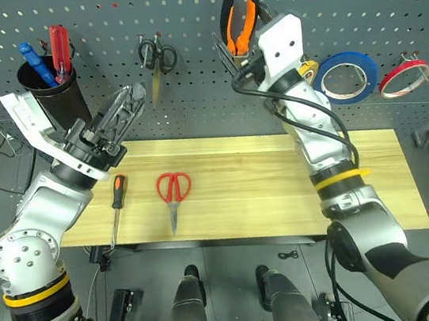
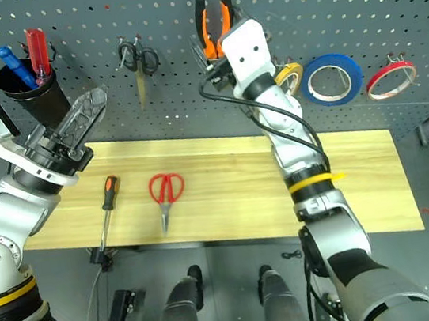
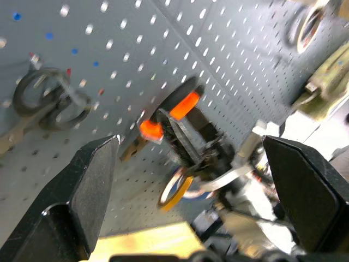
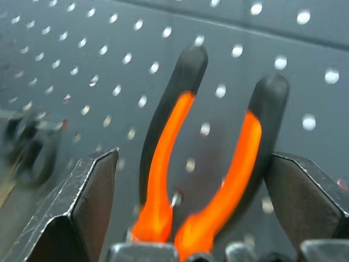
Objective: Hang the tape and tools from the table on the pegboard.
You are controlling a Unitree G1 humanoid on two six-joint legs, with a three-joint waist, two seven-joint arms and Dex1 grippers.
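The orange-and-black pliers (image 1: 240, 15) hang handles-up on the dark pegboard (image 1: 177, 6). My right gripper (image 1: 237, 48) is just below them, open, its fingers on either side of the handles (image 4: 163, 164) in the right wrist view. The blue tape (image 1: 346, 76) hangs on the pegboard to the right of that arm. Red-handled scissors (image 1: 174, 190) and the black-and-orange screwdriver (image 1: 116, 202) lie on the wood table (image 1: 251, 195), left of centre. My left gripper (image 1: 132, 98) is raised above the table's left end, open and empty, pointing toward the pegboard.
On the pegboard hang small black scissors (image 1: 157, 57), a black cup (image 1: 53, 91) holding blue and red screwdrivers, a yellow tape ring (image 1: 307, 69) behind my right wrist and a red tape ring (image 1: 404, 76) at far right.
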